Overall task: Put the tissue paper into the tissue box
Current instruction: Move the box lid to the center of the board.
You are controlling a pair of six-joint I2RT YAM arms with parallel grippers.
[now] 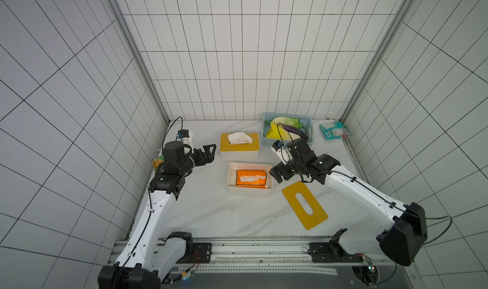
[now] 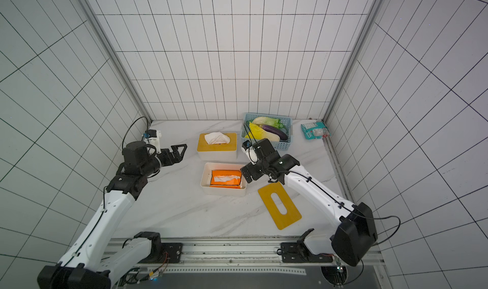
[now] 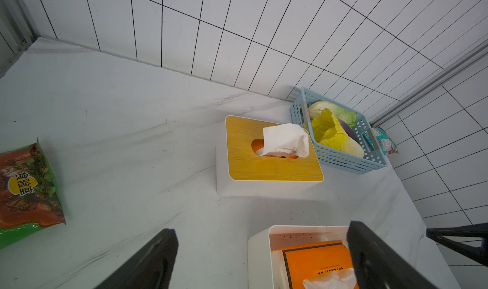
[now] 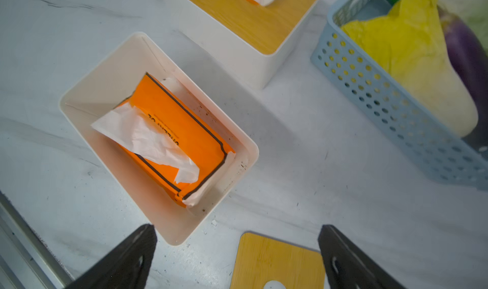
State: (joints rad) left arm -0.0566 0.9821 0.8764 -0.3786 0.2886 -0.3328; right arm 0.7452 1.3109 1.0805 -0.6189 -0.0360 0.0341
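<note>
Orange plastic-wrapped tissue paper pack, white sheet poking from its top, lies flat inside lidless white rectangular tissue box at mid-table. Closest to the robot's base, R of that box & apart from it, yellow wooden slotted lid lies flat on white marble-look tabletop. R gripper hangs just off the box's R side, over the lid's far end, fingers spread wide w/ nothing btwn them. Farther back on the other side, L gripper hovers over the table's L part, likewise spread wide & empty. Green-and-red snack bag lies by the L wall beside that arm. Behind the open box stands second white tissue box w/ its yellow wooden top on, crumpled white tissue sticking up thru the slot. At rear R, pale-blue perforated plastic basket holds cabbage & purple aubergine. Teal snack packet lies in the far R corner.
</note>
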